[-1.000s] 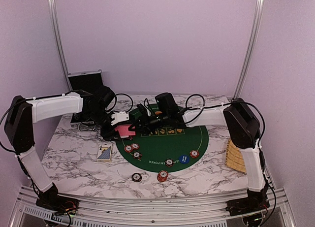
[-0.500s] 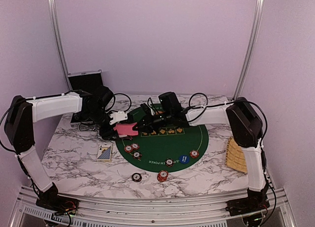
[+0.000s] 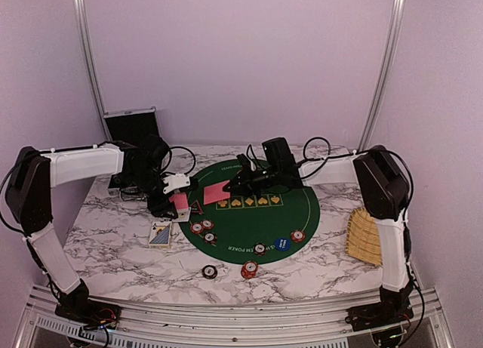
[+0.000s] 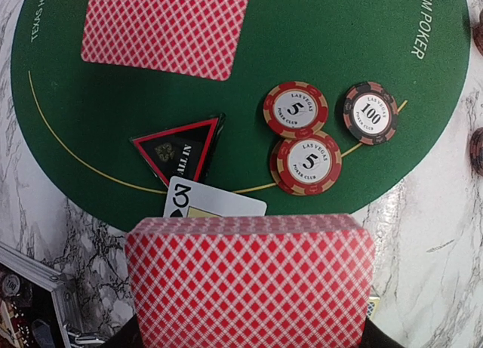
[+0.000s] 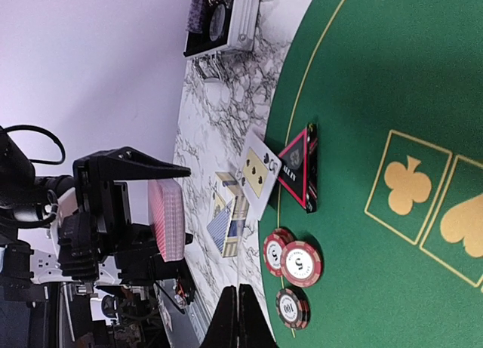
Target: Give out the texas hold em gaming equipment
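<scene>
- Bench (image 3: pixel 113 250): white marble-patterned top with grey veining; fills the lower half of the top view.
- Round green felt mat (image 3: pixel 298 212): centre.
- Black case (image 3: pixel 130 125): upper left, open.
- Wicker tray (image 3: pixel 364 238): right edge.
- Blue-patterned card (image 3: pixel 160 234): just left of the mat.
- Dark chip (image 3: pixel 209 272) and orange-red chip (image 3: pixel 250 269): below the mat, apart.

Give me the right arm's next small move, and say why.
Probably carry the single red-backed card away from the deck and lay it on the green mat. The right tool is shut on that card, apart from the deck, which the left tool holds at the mat's edge.
</scene>
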You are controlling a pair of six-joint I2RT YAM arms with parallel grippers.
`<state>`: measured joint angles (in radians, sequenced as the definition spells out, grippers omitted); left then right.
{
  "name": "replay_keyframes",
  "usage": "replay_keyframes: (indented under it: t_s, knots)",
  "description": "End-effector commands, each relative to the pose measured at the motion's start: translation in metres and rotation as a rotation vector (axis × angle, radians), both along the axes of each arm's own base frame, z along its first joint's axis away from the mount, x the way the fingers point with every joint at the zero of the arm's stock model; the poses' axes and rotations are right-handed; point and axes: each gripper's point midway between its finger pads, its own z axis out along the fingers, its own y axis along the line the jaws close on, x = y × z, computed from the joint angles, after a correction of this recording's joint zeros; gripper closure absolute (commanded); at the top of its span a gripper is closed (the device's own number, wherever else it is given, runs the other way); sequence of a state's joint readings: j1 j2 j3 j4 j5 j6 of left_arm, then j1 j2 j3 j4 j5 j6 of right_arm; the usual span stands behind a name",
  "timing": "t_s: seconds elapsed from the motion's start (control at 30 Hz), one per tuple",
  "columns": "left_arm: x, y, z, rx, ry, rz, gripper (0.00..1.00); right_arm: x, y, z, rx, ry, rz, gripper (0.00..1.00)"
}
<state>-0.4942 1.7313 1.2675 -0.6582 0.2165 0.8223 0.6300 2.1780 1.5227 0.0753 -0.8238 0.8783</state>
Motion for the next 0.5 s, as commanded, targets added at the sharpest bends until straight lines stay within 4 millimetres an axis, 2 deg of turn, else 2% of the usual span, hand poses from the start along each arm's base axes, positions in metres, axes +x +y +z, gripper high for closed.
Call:
replay_keyframes:
  t_s: [0.0,0.2,0.47]
  knots:
    - [-0.003,0.001,0.016,-0.037,-0.024,0.000,0.98,0.016,0.008,0.009,0.030,-0.028,0.000,1.00]
    - [-0.010,0.005,0.013,-0.039,-0.011,0.001,1.00,0.027,0.015,-0.007,0.017,-0.023,-0.009,1.00]
    - [-0.013,0.010,0.023,-0.045,-0.021,0.008,1.00,0.061,0.028,-0.031,-0.023,-0.054,-0.072,1.00]
